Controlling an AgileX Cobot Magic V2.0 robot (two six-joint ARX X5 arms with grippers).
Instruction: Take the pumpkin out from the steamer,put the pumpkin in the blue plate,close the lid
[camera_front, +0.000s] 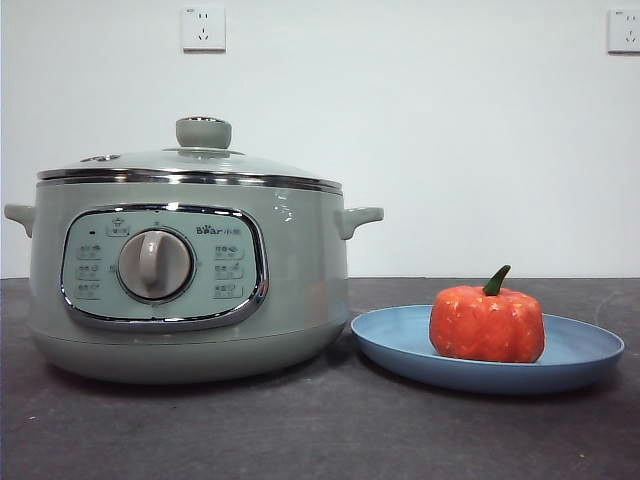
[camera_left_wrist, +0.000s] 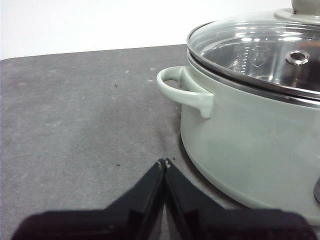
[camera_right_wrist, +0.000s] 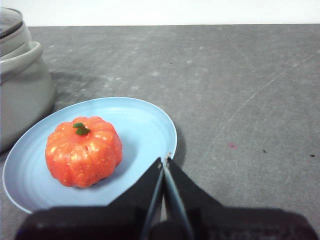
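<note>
Front view: ribbed orange pumpkin (camera_front: 487, 322) on blue plate (camera_front: 400, 340); both grippers closed, empty.

Wall: plain white, smooth and bare (camera_front: 450, 150), running the full width behind the desk.
Sockets: 2 white wall sockets high up, 1 toward the left (camera_front: 203, 28), 1 cut by the right edge (camera_front: 623, 30).
Desk: dark grey, matte surface (camera_front: 330, 430) with faint scratches, pale scuffs and a few tiny dark specks.
Far edge: the desk meets the wall in a straight level line.
Light: even and soft, with gentle shadows on the desk.
</note>
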